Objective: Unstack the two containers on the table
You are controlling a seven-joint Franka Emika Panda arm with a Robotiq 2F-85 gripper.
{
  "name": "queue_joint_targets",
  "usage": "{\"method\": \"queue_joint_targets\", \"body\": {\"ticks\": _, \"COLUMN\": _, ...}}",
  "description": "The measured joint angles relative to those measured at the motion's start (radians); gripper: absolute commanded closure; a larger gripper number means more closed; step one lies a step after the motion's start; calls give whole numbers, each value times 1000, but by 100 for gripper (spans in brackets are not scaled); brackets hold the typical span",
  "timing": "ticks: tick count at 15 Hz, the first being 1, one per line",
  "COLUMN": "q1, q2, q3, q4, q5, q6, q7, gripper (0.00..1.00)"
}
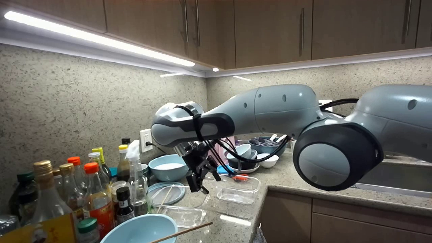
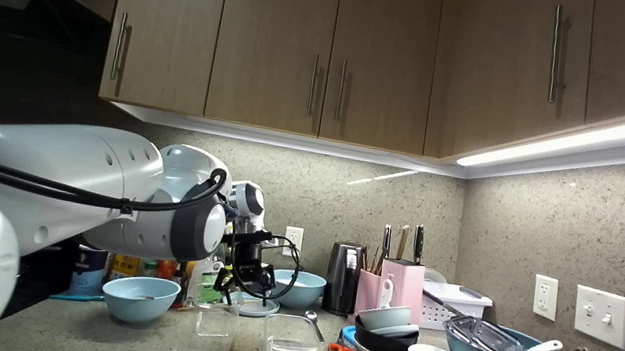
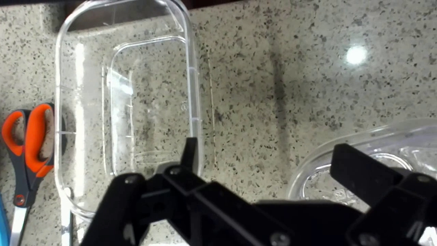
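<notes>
Two clear tubs (image 2: 290, 345) (image 2: 214, 320) sit apart, the spread claw (image 3: 264, 153) apparently touching neither.

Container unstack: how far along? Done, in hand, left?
Done, it seems: one container and the other container sit apart on the countertop. In hand: nothing; the gripper is open and empty. Left: probably just backing it off, since both exterior views show it above the countertop.
</notes>
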Motion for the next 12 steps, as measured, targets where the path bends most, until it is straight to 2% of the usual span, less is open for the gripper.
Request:
{"method": "queue_joint_targets", "body": {"ticks": 2, "q1": 10, "q2": 10, "q3": -1, "q4": 0, "q5": 0, "q6": -4, "q7": 0, "gripper": 31}}
{"method": "queue_joint_targets", "body": {"ticks": 10, "q1": 33, "q2": 27, "q3": -3, "q4": 0, "q5": 0, "q6": -25, "q7": 0, "gripper": 85}}
{"method": "queue_joint_targets", "body": {"ticks": 12, "q1": 35, "q2": 29, "q3": -4, "q4": 0, "q5": 0, "q6": -29, "q7": 0, "gripper": 95}}
